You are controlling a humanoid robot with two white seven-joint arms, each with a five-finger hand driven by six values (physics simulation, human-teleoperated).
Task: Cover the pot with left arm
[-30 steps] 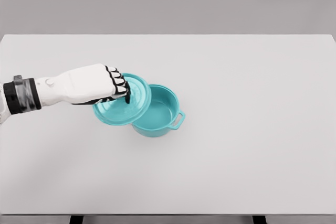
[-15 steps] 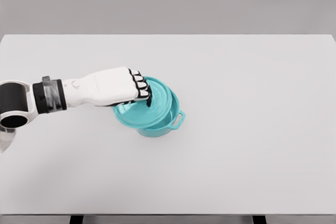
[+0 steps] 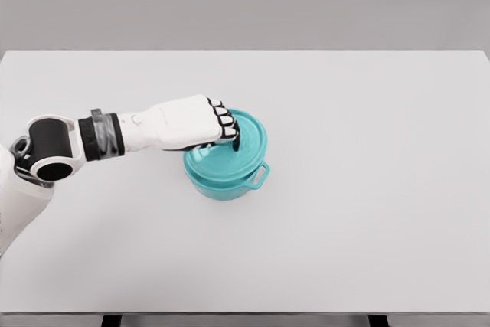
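Since the earlier frames the lid (image 3: 230, 157) has been travelling rightward with the left hand (image 3: 191, 122), from beside the pot (image 3: 230, 185) to over it; now it is sitting across the pot's mouth, covering nearly all of the opening, though whether it is fully seated I cannot tell. The hand is reaching in from the left edge of the frame, its white forearm crossing the left-centre; the fingers (image 3: 224, 122) are curling down over the lid's top, clenched around what seems to be the knob, which is hidden beneath them; the dark fingertips are pressing against the lid's upper surface. The pot is standing just left of the frame's centre on the table (image 3: 367, 212); one side handle is sticking out at its lower right, clear of the lid's rim; the opposite side is hidden under the hand. The table is spreading wide all round; the pot is lying well apart from every edge, with open room to the right, above and below it; the arm is filling the space to the left.
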